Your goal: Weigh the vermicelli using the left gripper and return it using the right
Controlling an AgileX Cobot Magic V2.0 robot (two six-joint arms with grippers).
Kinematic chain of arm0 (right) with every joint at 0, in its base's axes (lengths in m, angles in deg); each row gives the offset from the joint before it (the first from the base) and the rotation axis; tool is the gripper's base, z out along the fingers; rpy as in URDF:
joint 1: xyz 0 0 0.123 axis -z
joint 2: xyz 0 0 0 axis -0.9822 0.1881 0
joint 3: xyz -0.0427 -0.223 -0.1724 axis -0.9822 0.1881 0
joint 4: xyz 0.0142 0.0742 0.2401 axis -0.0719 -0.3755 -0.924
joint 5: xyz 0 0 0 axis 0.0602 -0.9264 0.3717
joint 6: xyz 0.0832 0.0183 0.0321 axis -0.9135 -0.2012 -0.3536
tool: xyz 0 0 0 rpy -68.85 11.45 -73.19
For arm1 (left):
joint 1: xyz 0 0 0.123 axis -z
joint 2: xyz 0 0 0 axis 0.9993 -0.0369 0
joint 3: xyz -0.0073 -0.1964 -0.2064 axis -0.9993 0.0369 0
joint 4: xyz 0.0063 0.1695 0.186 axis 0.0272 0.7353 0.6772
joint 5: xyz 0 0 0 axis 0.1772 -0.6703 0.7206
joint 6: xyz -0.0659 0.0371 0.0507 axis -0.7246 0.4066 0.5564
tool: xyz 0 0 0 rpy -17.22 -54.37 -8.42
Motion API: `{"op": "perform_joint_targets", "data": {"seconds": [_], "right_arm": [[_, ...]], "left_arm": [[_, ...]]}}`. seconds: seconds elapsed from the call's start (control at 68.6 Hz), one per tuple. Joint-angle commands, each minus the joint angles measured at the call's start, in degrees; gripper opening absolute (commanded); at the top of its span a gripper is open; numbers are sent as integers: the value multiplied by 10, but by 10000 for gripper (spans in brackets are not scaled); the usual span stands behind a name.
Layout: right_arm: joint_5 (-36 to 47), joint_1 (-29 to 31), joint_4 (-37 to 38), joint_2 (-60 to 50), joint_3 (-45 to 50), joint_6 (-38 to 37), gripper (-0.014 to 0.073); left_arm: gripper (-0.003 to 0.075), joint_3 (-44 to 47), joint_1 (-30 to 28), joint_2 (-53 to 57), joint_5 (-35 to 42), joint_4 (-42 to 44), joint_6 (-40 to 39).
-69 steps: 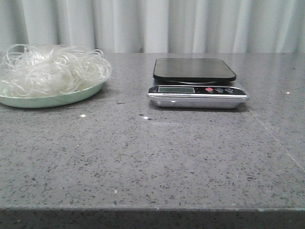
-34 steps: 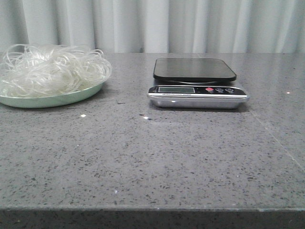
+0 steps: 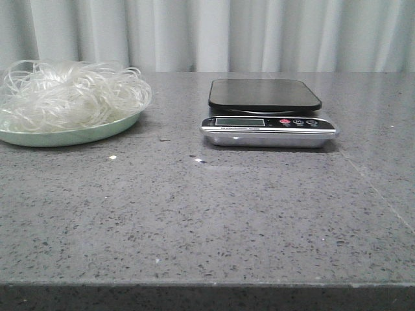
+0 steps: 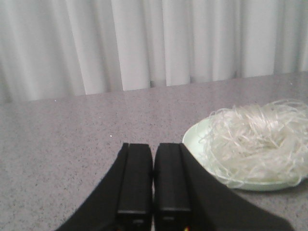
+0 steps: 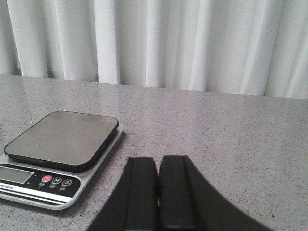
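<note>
Your left gripper point(image 4: 153, 192) has its fingers point(image 4: 134, 180) pressed together, nothing between them, hanging just above the grey speckled surface point(image 4: 72, 144). The vermicelli point(image 4: 257, 139) sits piled on the pale green plate point(image 4: 195, 139), just beside those fingers on one side and slightly ahead of them, not touching. Your right gripper point(image 5: 158, 192) is the same story: fingers point(image 5: 142, 192) closed against each other, holding nothing, low over the surface. The kitchen scale point(image 5: 57, 154) lies near the right fingers, off to the side and a bit ahead, apart from them; its black platform point(image 5: 62, 137) is bare. In the front view neither gripper shows; you see the vermicelli point(image 3: 68, 94) heaped on the plate point(image 3: 65, 136) at far left, well apart from the scale point(image 3: 266, 120) near the middle. White curtain point(image 3: 214, 32) behind the surface.
</note>
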Motion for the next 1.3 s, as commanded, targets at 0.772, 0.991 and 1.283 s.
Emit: {"op": "perform_joint_targets", "data": {"seconds": [0.772,0.991,1.283], "right_arm": [[41,2,5,3,-15,0,151],[41,2,5,3,-15,0,151],[41,2,5,3,-12,0,151]], "left_arm": [[136,106,-1,100,55,0,-6],[136,106,-1,100,55,0,-6],[136,106,-1,100,55,0,-6]]}}
